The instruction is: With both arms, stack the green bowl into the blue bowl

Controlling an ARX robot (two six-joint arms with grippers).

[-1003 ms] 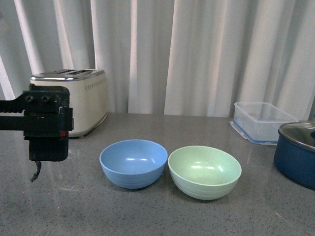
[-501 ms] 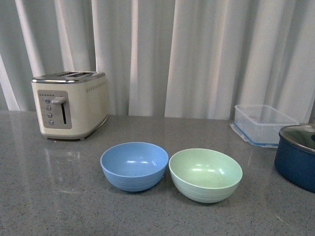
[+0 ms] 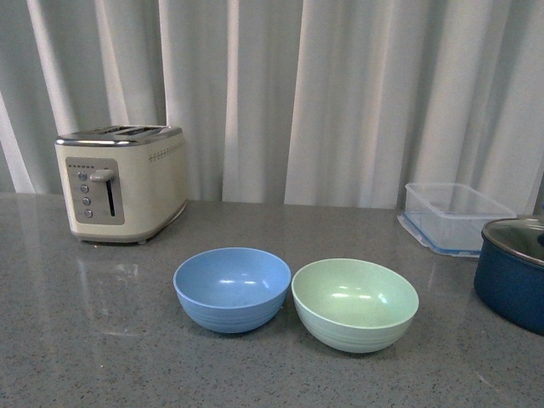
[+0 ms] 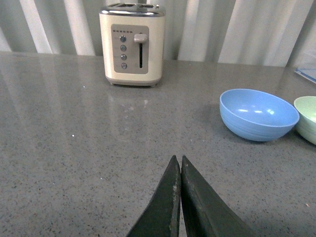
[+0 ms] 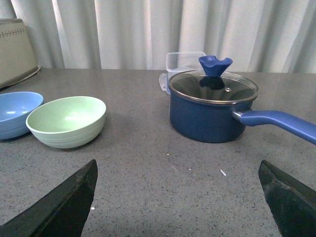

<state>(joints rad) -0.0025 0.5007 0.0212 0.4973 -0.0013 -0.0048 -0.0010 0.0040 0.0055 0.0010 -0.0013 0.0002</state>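
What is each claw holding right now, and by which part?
Nothing. The left claw is shut on air, the right claw open and empty; the green bowl and blue bowl sit free on the counter.

On the grey surface [image 5: 148, 168] the green bowl [image 5: 66, 121] sits upright just beside the blue bowl [image 5: 15, 114]. A lidded navy pot [image 5: 207, 118] stands well apart, with a clear container [image 5: 183, 61] behind it. The right jaws stand wide apart.

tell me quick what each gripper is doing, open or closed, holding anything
Left gripper: closed tight, holding nothing.
Right gripper: open wide, holding nothing.
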